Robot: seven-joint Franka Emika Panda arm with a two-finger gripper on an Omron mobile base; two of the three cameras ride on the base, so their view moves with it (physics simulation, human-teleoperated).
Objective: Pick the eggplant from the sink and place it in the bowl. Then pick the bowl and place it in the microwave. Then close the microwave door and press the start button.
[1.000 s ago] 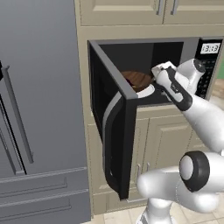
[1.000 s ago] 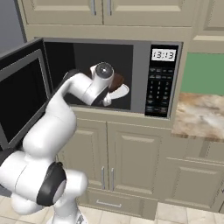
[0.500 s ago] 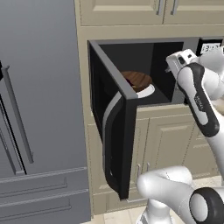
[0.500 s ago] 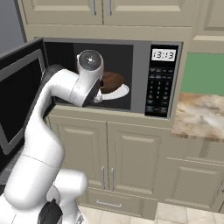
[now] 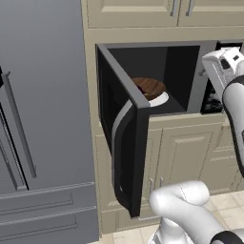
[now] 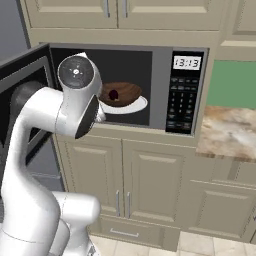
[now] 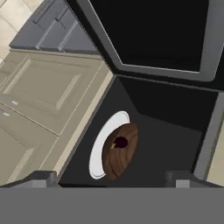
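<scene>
The brown bowl [image 6: 125,93] sits on a white turntable plate [image 6: 135,106] inside the open microwave [image 6: 160,85]. The dark eggplant [image 6: 114,94] lies in the bowl. In the hand view the bowl [image 7: 122,153] and eggplant [image 7: 120,142] lie ahead, inside the cavity. My gripper [image 7: 113,178] is open and holds nothing, with its fingertips [image 7: 41,177] wide apart and outside the cavity. The microwave door [image 5: 126,147] stands swung out to the left. My white hand [image 5: 223,64] hangs in front of the microwave's open cavity. The sink is out of view.
The keypad panel [image 6: 179,105] with its clock display [image 6: 186,62] is on the microwave's right. Beige cabinet doors [image 6: 125,180] are below, a grey refrigerator [image 5: 43,119] stands to the left, and a marble counter [image 6: 230,132] lies to the right.
My hand has drawn back out of the microwave, away from the bowl and toward my base. The bowl stays on the plate. The jaws remain open.
</scene>
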